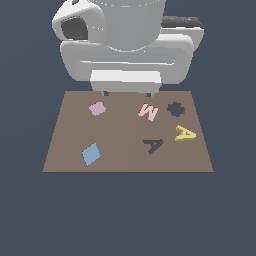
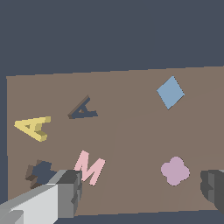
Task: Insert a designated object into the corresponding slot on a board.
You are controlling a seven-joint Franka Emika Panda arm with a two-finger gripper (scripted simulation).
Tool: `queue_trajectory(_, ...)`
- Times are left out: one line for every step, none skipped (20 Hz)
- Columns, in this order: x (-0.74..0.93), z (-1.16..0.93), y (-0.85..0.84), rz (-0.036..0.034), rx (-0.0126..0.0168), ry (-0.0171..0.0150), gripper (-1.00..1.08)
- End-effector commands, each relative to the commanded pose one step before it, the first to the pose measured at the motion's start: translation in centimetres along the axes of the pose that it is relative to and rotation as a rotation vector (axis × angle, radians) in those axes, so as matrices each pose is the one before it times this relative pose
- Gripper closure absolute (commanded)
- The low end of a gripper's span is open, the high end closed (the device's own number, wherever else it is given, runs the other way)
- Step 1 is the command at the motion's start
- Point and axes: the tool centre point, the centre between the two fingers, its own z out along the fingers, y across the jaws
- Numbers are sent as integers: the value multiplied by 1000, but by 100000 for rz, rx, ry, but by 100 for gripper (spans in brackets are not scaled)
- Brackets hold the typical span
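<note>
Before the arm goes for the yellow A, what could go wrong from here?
1. The gripper is open above the pink M, not the yellow A; descending here might grab the wrong letter.
2. The A-shaped slot is turned differently from the yellow A, so without rotation it may jam.
3. The flower-shaped cutout lies near the A and could catch it during a slide.

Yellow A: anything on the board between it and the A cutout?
Nothing visible. The yellow A lies beside the A-shaped slot, bare board between them. The pink M and flower cutout sit off that path.
</note>
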Motion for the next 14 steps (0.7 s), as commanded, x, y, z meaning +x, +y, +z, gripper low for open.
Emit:
queue_trajectory(0,0,1,0,0,0,-92)
queue_trajectory(9,8,-1,-69,0,-1,-92)
queue_trajectory(25,26,-33,-258,6,-6,-92)
queue_trajectory(43,43,-38,-402,10,-9,-92)
queue_trajectory(60,60,-57,-569,14,-13,-92)
queue_trajectory(78,78,-71,-730,17,-17,-92)
queue_trajectory(95,95,-88,-897,21,-21,-92)
queue_trajectory(112,113,-104,-1062,25,-25,-92)
queue_trajectory(130,131,-120,-1231,29,-28,-92)
queue_trajectory(148,149,-138,-1403,33,-32,-92)
queue_trajectory(167,167,-155,-1577,37,-36,-92)
queue_trajectory(185,186,-173,-1754,41,-40,-92)
queue_trajectory(204,205,-192,-1935,45,-44,-92)
queue_trajectory(223,224,-209,-2117,48,-48,-92)
